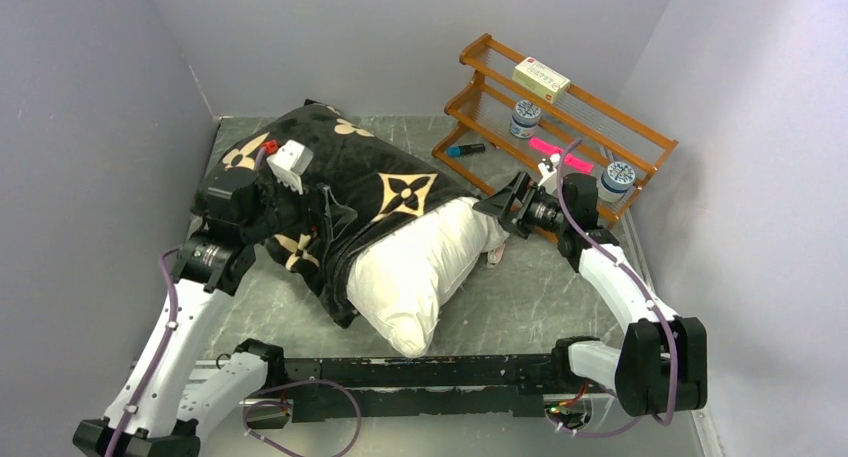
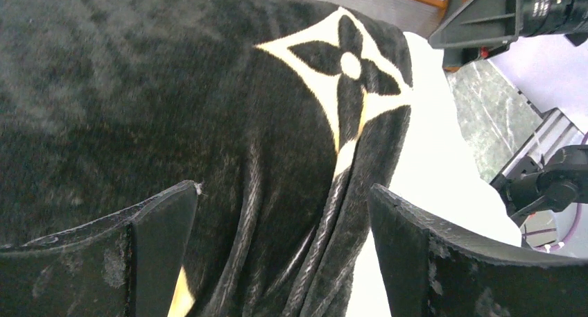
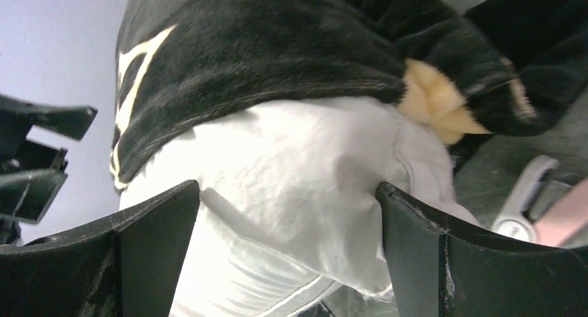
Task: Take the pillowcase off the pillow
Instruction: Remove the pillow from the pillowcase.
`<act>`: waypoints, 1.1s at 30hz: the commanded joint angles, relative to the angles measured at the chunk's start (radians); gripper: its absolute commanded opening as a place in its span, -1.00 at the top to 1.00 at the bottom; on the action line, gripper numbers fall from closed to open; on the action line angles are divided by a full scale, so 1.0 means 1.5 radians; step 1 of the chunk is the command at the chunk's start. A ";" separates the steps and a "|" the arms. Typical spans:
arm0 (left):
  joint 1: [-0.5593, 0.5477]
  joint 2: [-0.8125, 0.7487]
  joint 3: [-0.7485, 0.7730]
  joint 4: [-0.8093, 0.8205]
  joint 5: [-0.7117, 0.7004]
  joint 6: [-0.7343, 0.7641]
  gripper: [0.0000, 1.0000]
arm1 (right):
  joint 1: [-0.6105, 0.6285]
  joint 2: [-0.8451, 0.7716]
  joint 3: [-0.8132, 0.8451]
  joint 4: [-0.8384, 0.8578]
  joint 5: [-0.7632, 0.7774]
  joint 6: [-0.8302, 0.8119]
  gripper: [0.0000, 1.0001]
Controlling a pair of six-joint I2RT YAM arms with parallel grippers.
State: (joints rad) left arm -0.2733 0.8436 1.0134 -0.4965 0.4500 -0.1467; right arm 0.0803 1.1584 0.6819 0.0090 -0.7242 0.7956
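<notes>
The black pillowcase [image 1: 330, 167] with tan flowers covers the far-left part of the white pillow [image 1: 420, 267]. The pillow's bare near-right part sticks out of it. My left gripper [image 1: 325, 212] is open over the case's bunched hem. In the left wrist view, folds of the pillowcase [image 2: 173, 88] run between the wide-apart jaws of the left gripper [image 2: 284, 199], and the pillow [image 2: 437, 157] shows to their right. My right gripper [image 1: 497, 209] is open at the pillow's right corner. In the right wrist view, the pillow [image 3: 298, 164] bulges between the jaws of the right gripper [image 3: 288, 192], under the pillowcase [image 3: 277, 46].
A wooden rack [image 1: 600, 105] stands at the back right, close behind my right gripper. It holds a box [image 1: 541, 78], two jars [image 1: 525, 118] and a pink item [image 1: 560, 149]. A blue marker [image 1: 465, 150] lies beside it. Walls close in the left, back and right.
</notes>
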 commanded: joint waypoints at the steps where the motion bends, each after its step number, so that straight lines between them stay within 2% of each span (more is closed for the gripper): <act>1: -0.008 0.024 0.053 0.038 0.050 0.001 -0.93 | 0.040 0.004 -0.003 0.083 -0.069 0.016 -0.99; 7: -0.094 0.074 0.094 0.037 -0.004 0.006 -0.93 | 0.116 0.014 0.008 0.110 -0.073 -0.001 -0.98; 9: -0.154 0.099 0.116 0.026 -0.060 0.018 -0.93 | 0.141 0.016 0.016 0.113 -0.070 -0.011 -0.86; 12: -0.231 0.145 0.153 0.019 -0.124 0.032 -0.93 | 0.160 0.009 0.012 0.145 -0.088 -0.010 -0.49; 15: -0.271 0.197 0.206 -0.003 -0.161 0.047 -0.93 | 0.175 -0.006 0.025 0.135 -0.097 -0.034 0.26; 17: -0.290 0.233 0.247 -0.023 -0.183 0.061 -0.93 | 0.188 -0.019 0.040 0.102 -0.090 -0.064 0.66; 20: -0.319 0.280 0.302 -0.043 -0.212 0.083 -0.93 | 0.204 -0.040 0.056 0.078 -0.088 -0.093 0.94; 21: -0.327 0.293 0.317 -0.047 -0.218 0.089 -0.93 | 0.208 -0.047 0.057 0.078 -0.090 -0.094 1.00; 28: -0.362 0.384 0.403 -0.096 -0.229 0.147 -0.93 | 0.240 -0.071 0.079 0.053 -0.092 -0.129 1.00; 33: -0.375 0.424 0.416 -0.104 -0.215 0.181 -0.93 | 0.262 -0.078 0.079 0.049 -0.081 -0.135 1.00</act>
State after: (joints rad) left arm -0.8192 1.4425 1.5887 -0.6144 0.1265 0.0536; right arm 0.4408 1.0916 0.7418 0.0494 -0.7872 0.6151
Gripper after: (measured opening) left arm 0.964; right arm 0.033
